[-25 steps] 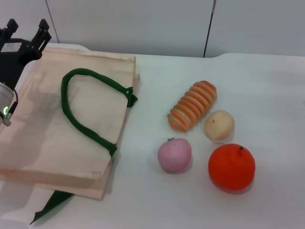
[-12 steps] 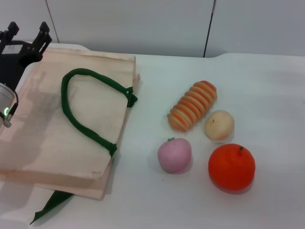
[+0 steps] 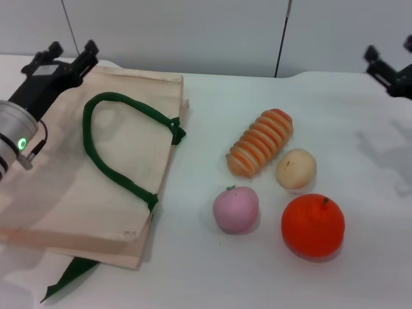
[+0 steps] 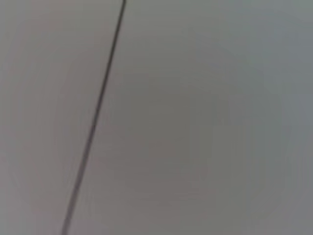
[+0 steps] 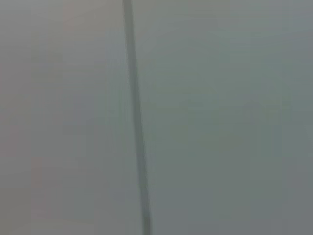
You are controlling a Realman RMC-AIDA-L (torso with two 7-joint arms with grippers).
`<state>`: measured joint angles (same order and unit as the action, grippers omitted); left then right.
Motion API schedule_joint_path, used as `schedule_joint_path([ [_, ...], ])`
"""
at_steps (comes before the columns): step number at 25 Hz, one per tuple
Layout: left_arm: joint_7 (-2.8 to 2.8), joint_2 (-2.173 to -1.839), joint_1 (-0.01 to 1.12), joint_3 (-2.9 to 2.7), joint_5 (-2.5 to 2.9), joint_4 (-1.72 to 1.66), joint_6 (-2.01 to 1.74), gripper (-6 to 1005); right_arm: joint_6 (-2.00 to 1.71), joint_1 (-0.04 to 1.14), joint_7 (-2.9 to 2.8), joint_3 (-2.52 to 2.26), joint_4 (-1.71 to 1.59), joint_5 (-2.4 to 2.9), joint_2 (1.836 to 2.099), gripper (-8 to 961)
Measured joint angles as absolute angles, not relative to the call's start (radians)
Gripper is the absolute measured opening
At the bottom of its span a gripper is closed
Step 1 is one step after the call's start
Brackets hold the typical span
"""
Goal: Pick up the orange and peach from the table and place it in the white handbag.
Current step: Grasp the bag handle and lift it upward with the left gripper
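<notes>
Meanwhile, on the white bench [image 3: 360, 129], the white handbag [image 3: 71, 174] lay flat toward the left edge, its dark green strap handle [image 3: 112, 145] looped across the cloth and a second strap [image 3: 67, 277] trailing out from beneath it near the front edge. The left gripper [image 3: 67, 55] hovered over the bag's far-left corner, its two dark fingers spread apart and holding nothing, a green light glowing on the silver wrist [image 3: 13, 138] behind it. The right gripper [image 3: 389, 67] showed only partly at the right edge, above the far side of the bench, its fingers spread wide apart.

The orange [image 3: 313, 225] sat near the front edge, right of centre, with the peach [image 3: 236, 208] just beside it to the left, the two apart. Behind them lay a ridged orange-and-cream striped item [image 3: 259, 143], tilted diagonally, and a pale tan-yellow ball [image 3: 296, 168] close by its near end, just behind the orange. All four pieces sat well apart from the handbag. Both wrist cameras showed only a plain grey wall panel [image 4: 205, 122] with a dark seam [image 4: 93, 122] running across it.
</notes>
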<state>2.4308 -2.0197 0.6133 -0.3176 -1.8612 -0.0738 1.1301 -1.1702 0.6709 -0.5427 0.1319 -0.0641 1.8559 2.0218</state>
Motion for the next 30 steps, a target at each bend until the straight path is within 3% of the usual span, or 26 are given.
schedule_joint_path([
  [17, 1.201, -2.031, 0.541, -0.488, -1.277, -0.704, 1.213, 830, -1.286, 0.74, -0.745, 0.132, -0.2, 2.146, 2.019, 877],
  [30, 0.689, -2.029, 0.594, -0.538, -0.765, -0.9, 1.223, 827, -1.24, 0.738, -0.735, 0.144, -0.199, 2.139, 2.019, 878],
])
